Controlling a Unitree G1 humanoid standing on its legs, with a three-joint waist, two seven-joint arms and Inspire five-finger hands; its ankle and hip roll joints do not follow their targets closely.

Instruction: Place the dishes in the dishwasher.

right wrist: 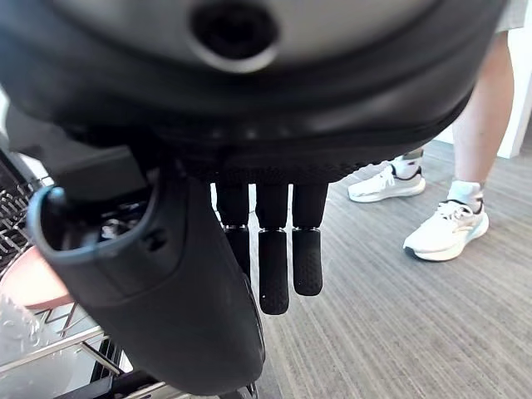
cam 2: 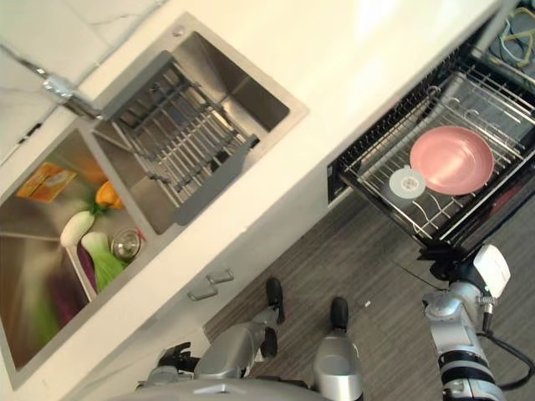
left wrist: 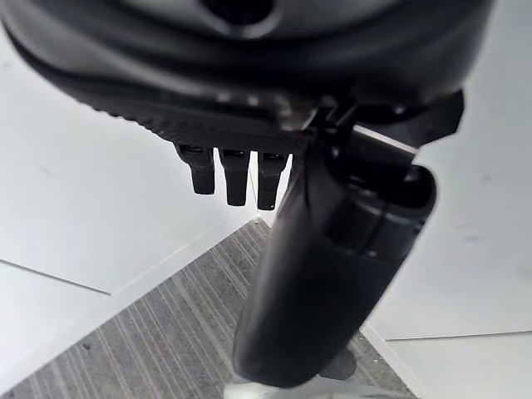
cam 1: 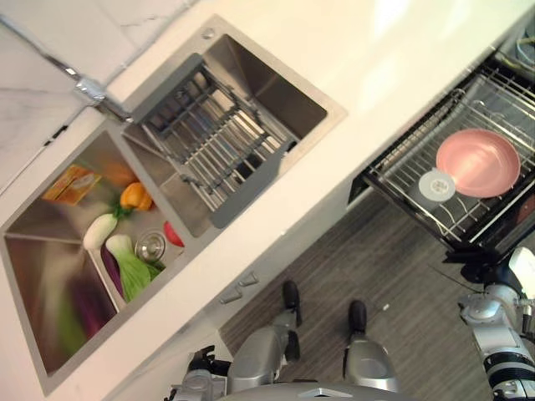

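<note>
- Left eye view: a pulled-out wire dishwasher rack [cam 1: 401,180] holds two dishes, one round pink plate [cam 1: 477,162] and one small round white dish [cam 1: 436,185] just beside it. A white counter [cam 1: 351,58] carries a stainless steel double sink [cam 1: 326,109]; its far basin holds one grey slatted drain rack [cam 1: 209,138], and its near basin holds several toy vegetables, among them an orange pepper [cam 1: 135,197] and a green-and-white leafy cabbage [cam 1: 129,263]. The right arm comes in at the lower right, below the dishwasher rack.
- Right eye view: the same scene, shifted. It shows more of the right arm, and a blue-green dish [cam 2: 517,38] deeper in the machine beyond the pulled-out rack. Each dish counts the same as before.
- Left wrist view: the left hand [left wrist: 332,274] hangs over grey striped wood-look flooring [left wrist: 158,341] beside white cabinet panels [left wrist: 100,208]. Its fingers [left wrist: 235,174] are loosely extended and the hand holds nothing.
- Right wrist view: the right hand [right wrist: 183,299] hangs with its fingers [right wrist: 274,270] straight, holding nothing. The pink plate's edge and the rack wires show beside the thumb. A person's two legs in white trainers [right wrist: 440,229] stand on the floor, something the head views leave out.
</note>
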